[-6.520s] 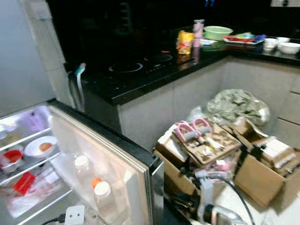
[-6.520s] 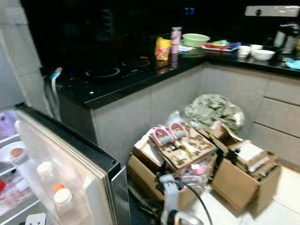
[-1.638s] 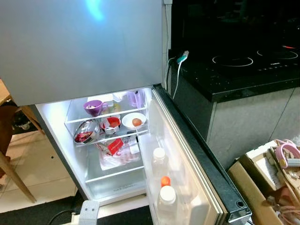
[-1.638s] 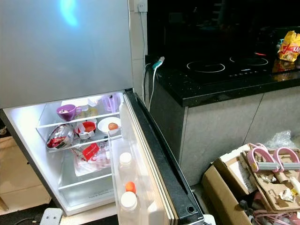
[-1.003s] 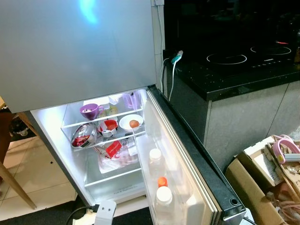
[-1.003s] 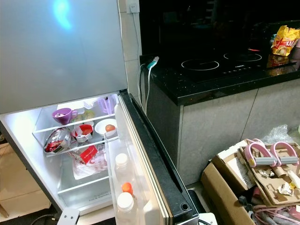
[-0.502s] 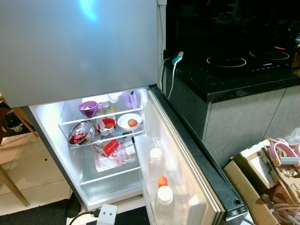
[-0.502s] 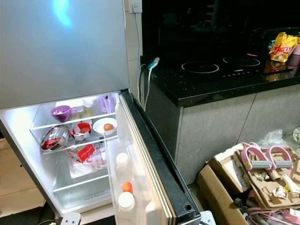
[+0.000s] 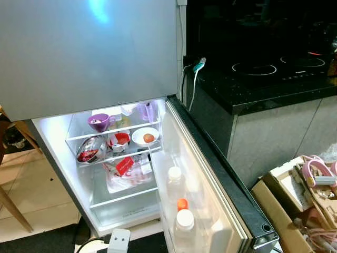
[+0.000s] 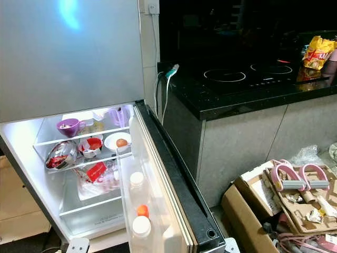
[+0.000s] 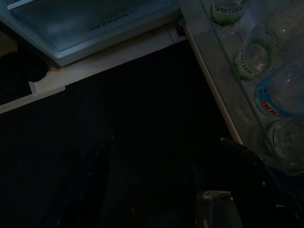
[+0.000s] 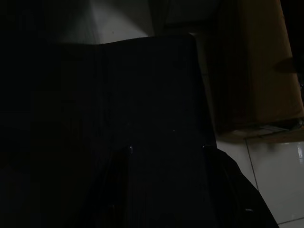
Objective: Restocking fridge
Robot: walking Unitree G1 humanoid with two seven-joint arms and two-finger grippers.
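The fridge's lower compartment (image 9: 124, 174) stands lit, with its door (image 9: 210, 179) swung out to the right. On the glass shelves sit a purple cup (image 9: 99, 122), a steel bowl (image 9: 90, 149), a red cup (image 9: 120, 139) and a white plate with an egg (image 9: 145, 136). Below them lie a red packet (image 9: 124, 165) and a plastic bag. Clear bottles (image 9: 175, 179) stand in the door shelf. My left gripper (image 11: 166, 156) hangs open above the dark mat beside those bottles (image 11: 251, 59). My right gripper (image 12: 168, 156) hangs open in the shade, holding nothing.
A black counter with an induction hob (image 9: 263, 74) runs right of the fridge, with a yellow snack bag (image 10: 317, 51) on it. Open cardboard boxes of clutter (image 9: 295, 211) crowd the floor at the right. A white part of my left arm lies before the fridge. A wooden chair leg (image 9: 10, 205) stands at the left.
The camera has swung left from the counter and boxes to face the open fridge. Over the last half second nothing in the scene has moved.
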